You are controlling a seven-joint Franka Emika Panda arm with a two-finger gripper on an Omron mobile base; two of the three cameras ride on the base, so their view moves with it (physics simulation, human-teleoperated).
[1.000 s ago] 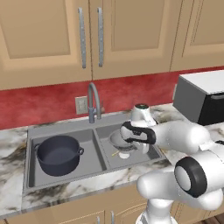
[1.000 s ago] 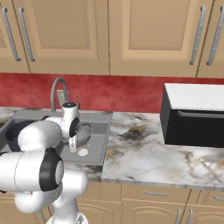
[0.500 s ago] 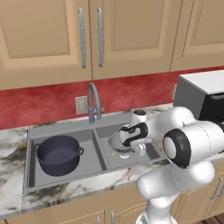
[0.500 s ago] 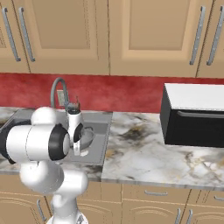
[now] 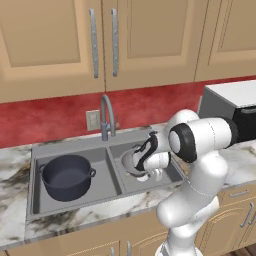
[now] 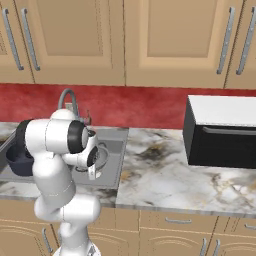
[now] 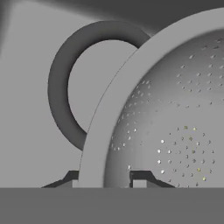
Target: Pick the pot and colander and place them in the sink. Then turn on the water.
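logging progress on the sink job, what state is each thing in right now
pot: upright in the left basin of the sink
colander: low in the right basin, rim between the gripper fingertips
gripper: straddling the colander rim, grip unclear
faucet: no water running
cabinet doors: closed

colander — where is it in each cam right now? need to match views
Left base view: colander sits low in the right basin of the sink, partly behind the wrist.
Right base view: a sliver of its rim beside the wrist, over the sink.
Hand view: rim and perforated bowl at right, dark loop handle upper left; gripper straddles the rim.
Shared landmark: faucet, behind the sink in both base views.
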